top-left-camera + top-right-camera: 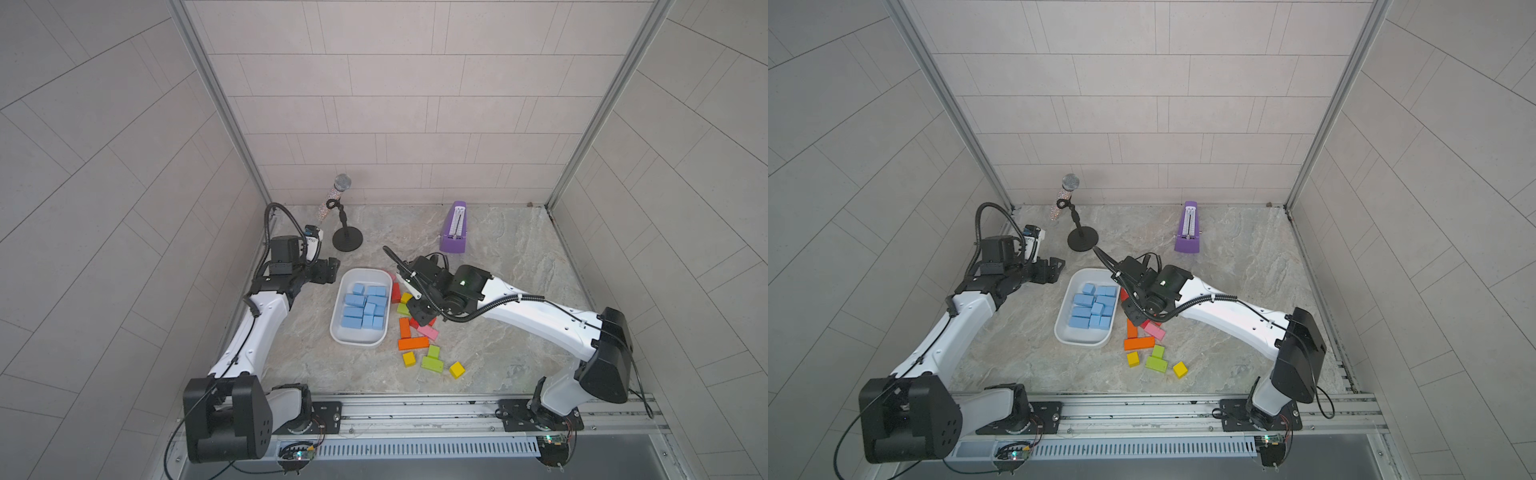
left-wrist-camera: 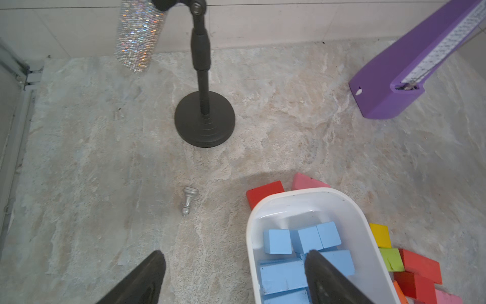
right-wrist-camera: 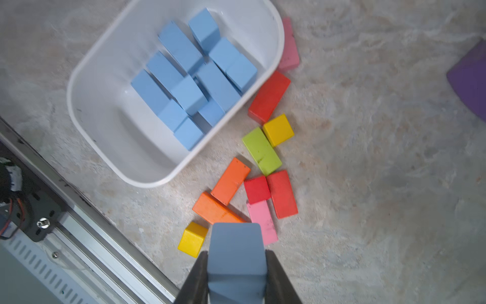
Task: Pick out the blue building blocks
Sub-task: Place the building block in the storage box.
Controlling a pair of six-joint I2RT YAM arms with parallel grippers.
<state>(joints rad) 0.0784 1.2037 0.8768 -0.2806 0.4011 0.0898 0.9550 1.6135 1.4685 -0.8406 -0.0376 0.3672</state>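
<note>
Item 1: blue building block (image 3: 236,244), one. Clamped between the two fingers of the right claw (image 3: 236,254), gripped across its narrow sides and hanging above the worktop (image 3: 368,184) beside the loose pile. Judged to be on its way to the bin. The frame edge cuts off its near end, so cube or brick cannot be told. In both top views the arm's own wrist covers it.

Item 2: blue building blocks (image 1: 365,305), about a dozen, inside the white bin (image 1: 357,337) at the centre of the frame in both top views. They are packed and partly stacked, so the exact count is unsure. Grouped here as the sorted colour.

Item 3: red, orange, yellow, green and pink blocks (image 1: 413,343), on the worktop just right of the bin, some against its wall. No blue shows among them, though the right arm hides part of the pile from above.

Item 4: left claw (image 2: 234,252), fingers apart, empty, hanging by the bin's upper-left corner in the top views. Likely parked clear of the other arm.

Item 5, bystanders:
- purple metronome (image 1: 454,228), upper right of centre
- microphone on a stand (image 1: 343,185), upper left of centre
- silver pawn-shaped piece (image 2: 190,200), on its side, seen only from the left wrist
</note>
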